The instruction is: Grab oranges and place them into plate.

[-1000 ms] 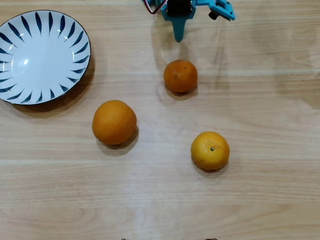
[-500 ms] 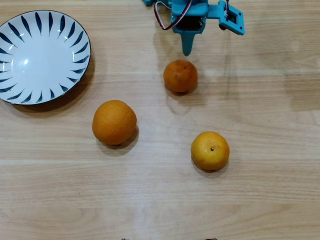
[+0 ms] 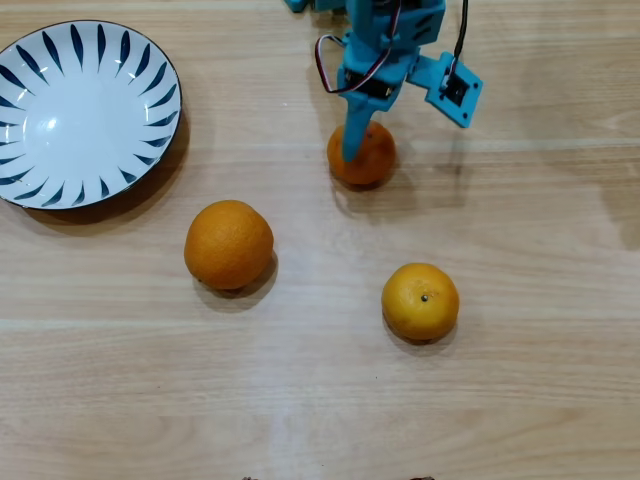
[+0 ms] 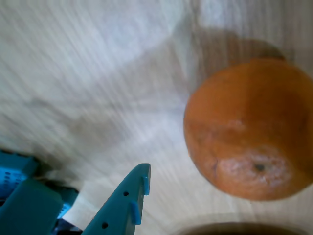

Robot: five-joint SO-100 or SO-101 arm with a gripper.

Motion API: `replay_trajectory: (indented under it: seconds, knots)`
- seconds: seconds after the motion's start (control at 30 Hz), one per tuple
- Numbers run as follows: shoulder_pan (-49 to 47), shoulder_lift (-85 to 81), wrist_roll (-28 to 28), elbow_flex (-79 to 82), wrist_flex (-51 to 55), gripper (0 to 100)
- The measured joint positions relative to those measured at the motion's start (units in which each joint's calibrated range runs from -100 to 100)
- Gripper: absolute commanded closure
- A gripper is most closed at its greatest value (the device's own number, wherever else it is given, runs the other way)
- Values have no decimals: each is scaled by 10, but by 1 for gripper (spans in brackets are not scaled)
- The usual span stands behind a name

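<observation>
In the overhead view the small deep orange (image 3: 368, 155) lies at top centre, and my teal gripper (image 3: 352, 148) hangs right over its left half. Only one pointed finger shows, but the jaws are part open. The wrist view shows the same orange (image 4: 249, 129) large on the right, with one teal finger (image 4: 132, 196) below and left of it, apart from its skin. The larger orange (image 3: 228, 244) sits left of centre. The yellower orange (image 3: 420, 300) with a dark stem dot lies lower right. The plate (image 3: 150, 70), white with blue strokes, is at the top left and holds nothing.
Everything rests on a light wooden tabletop (image 3: 520, 380). The wrist camera block (image 3: 455, 90) and its cable stick out to the right of the arm. Bare wood stretches across the bottom and right of the overhead view.
The arm has come down from the top edge towards the small orange. Its finger tip was short of the fruit and now overlaps its left side. The oranges and plate have not moved.
</observation>
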Motion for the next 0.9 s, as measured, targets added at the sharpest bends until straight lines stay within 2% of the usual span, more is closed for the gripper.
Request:
replay_trajectory:
  seconds: [0.27, 0.8, 0.9]
  knots:
    - [2, 76, -7, -36, -51, 61]
    - [22, 89, -29, -24, -53, 62]
    - [24, 90, -38, -23, -53, 67]
